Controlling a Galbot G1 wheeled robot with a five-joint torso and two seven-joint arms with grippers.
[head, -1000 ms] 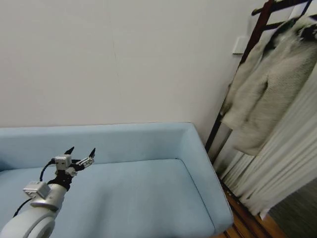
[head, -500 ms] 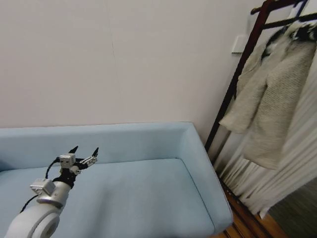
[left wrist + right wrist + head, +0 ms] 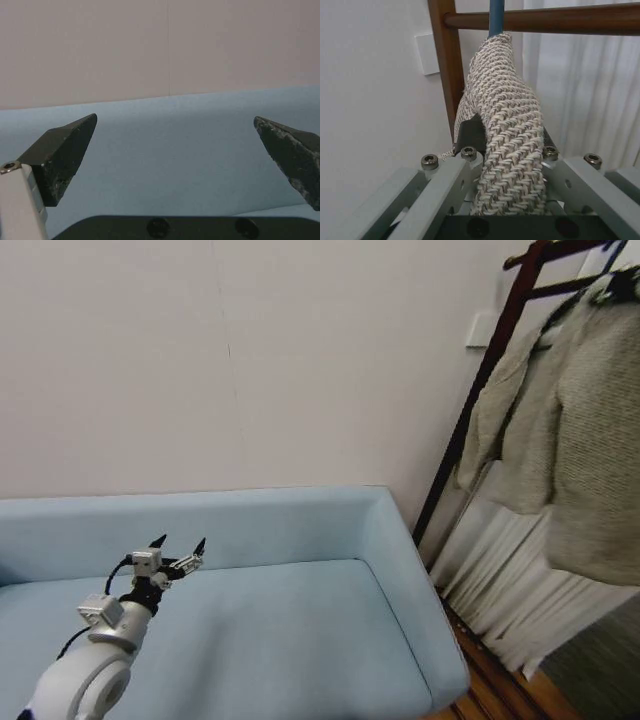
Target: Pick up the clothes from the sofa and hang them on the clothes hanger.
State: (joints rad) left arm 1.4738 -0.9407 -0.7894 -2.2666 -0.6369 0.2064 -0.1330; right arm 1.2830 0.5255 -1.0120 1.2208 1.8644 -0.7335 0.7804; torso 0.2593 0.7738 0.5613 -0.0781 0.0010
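Observation:
A cream-grey knitted sweater (image 3: 560, 430) hangs at the right, against the dark wooden clothes rack (image 3: 478, 400). In the right wrist view my right gripper (image 3: 507, 134) is shut on the thick knit (image 3: 507, 100), just under the rack's crossbar (image 3: 545, 17), where a blue hanger hook (image 3: 496, 15) rises to the bar. My left gripper (image 3: 178, 550) hovers open over the left part of the light blue sofa (image 3: 300, 640). Its two black fingers (image 3: 65, 155) stand wide apart with nothing between them.
A white pleated curtain (image 3: 520, 600) hangs behind and below the sweater. A white wall plate (image 3: 482, 330) sits beside the rack's post. Wooden floor (image 3: 490, 690) shows past the sofa's right arm (image 3: 415, 590). The pale wall (image 3: 250, 370) rises behind the sofa.
The sweater has swung right and nearer to the head camera, covering more of the curtain. My left gripper has drifted slightly right, still open.

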